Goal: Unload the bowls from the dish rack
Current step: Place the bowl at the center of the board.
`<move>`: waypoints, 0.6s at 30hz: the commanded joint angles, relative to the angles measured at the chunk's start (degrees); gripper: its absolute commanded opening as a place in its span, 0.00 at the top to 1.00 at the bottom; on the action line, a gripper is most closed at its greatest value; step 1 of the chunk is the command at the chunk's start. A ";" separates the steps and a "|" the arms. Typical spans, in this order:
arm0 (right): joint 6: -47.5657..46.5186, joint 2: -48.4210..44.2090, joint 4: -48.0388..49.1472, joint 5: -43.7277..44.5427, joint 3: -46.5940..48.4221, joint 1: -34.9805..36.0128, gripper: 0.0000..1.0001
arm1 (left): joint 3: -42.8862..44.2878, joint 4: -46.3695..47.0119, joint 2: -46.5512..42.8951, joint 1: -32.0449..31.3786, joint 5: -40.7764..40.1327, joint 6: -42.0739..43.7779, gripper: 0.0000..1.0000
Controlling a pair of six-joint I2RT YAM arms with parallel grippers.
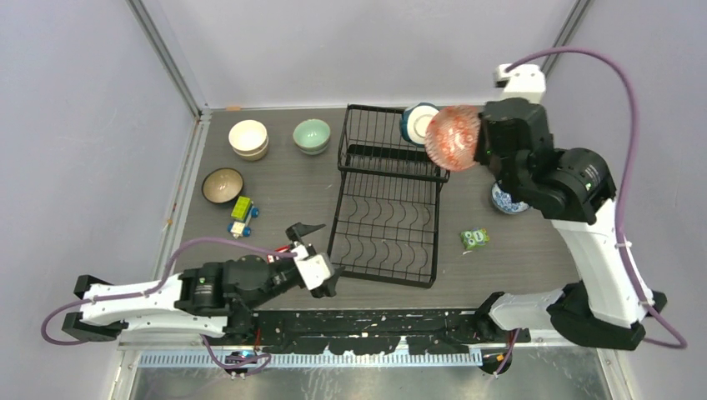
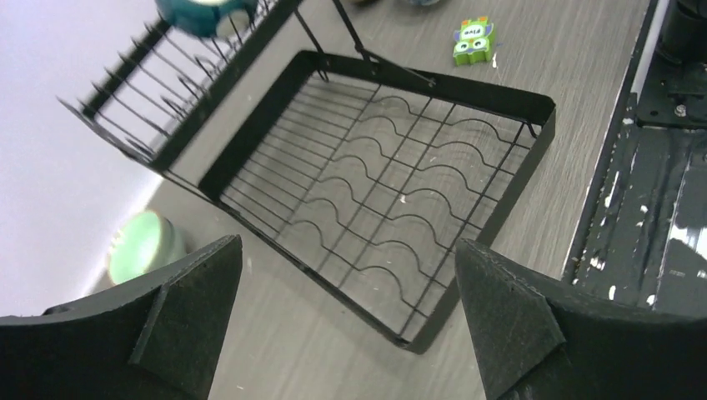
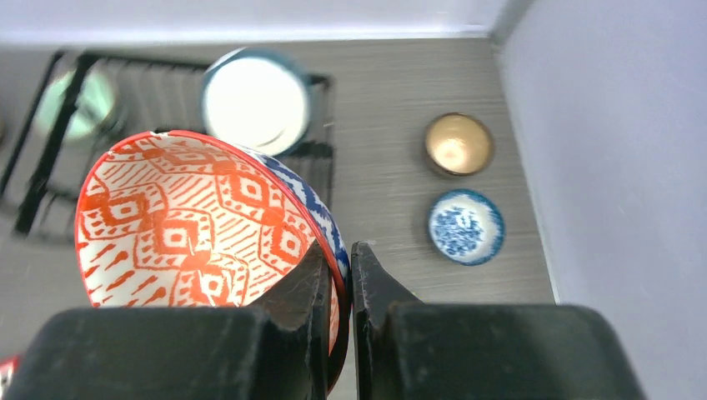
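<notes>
Bright, even light — dish rack blurred at edges.

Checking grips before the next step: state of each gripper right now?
Left gripper: open, holding nothing.
Right gripper: shut on the rim of the red patterned bowl.

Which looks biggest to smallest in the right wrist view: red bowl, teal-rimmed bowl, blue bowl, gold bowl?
1. red bowl, but it is nearest the camera, so unsure.
2. teal-rimmed bowl.
3. blue bowl and gold bowl look about alike; not ranked.
</notes>
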 commanded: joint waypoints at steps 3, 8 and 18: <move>7.10 -10.55 17.00 1.13 -15.58 -20.98 0.99 | -5.82 12.60 -0.08 -0.18 -11.56 -18.83 0.00; 17.10 -15.83 21.82 -4.34 -29.66 -37.01 0.99 | -7.88 7.68 -1.62 -0.20 -24.05 -34.04 0.00; 27.58 -23.25 27.92 -4.99 -55.44 -52.13 0.99 | -11.02 -9.87 -9.89 -0.18 -36.33 -59.90 0.00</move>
